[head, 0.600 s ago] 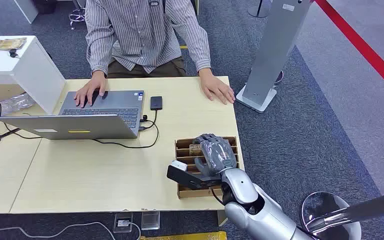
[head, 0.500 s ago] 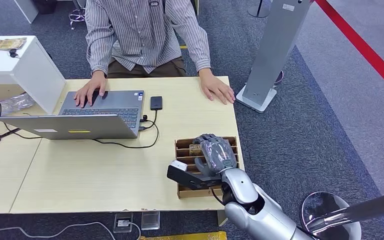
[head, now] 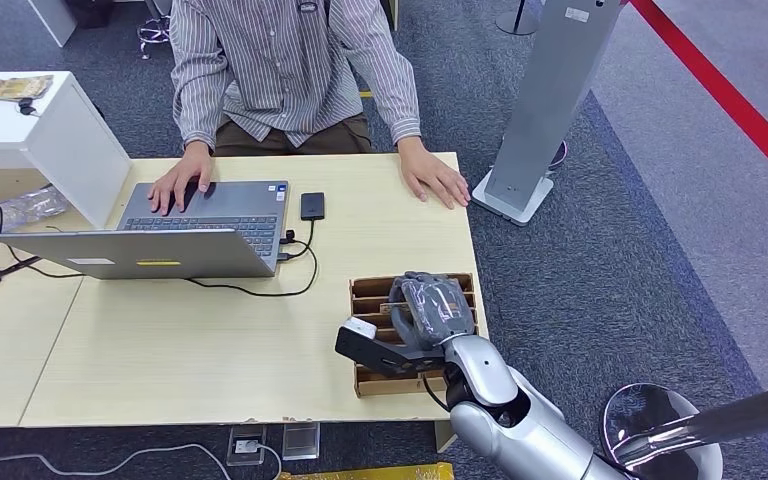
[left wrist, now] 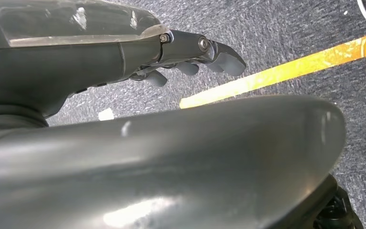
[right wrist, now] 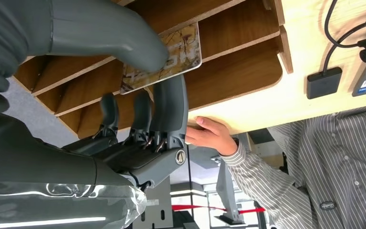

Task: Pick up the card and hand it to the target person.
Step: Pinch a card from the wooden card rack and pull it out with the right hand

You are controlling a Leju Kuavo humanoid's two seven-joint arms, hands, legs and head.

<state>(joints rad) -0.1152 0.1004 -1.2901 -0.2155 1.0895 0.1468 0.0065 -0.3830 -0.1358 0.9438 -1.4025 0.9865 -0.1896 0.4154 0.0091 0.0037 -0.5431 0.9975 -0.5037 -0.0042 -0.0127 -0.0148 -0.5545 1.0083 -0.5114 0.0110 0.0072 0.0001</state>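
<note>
Right wrist view: the card [right wrist: 164, 59] is seen standing in a slot of the wooden card rack [right wrist: 238, 57] on the tabletop [right wrist: 310, 33] — thin, stiff, light, likely slick-faced, best taken by its exposed upper edge, pads on both faces. The right robot hand [right wrist: 143, 76] is closed on it, thumb [right wrist: 109, 40] pressed on one face, fingers [right wrist: 169, 107] behind — a pinch, judged not yet lifted clear. The left robot hand [left wrist: 190, 59] hangs over the floor, fingers curled loosely, nothing held.
</note>
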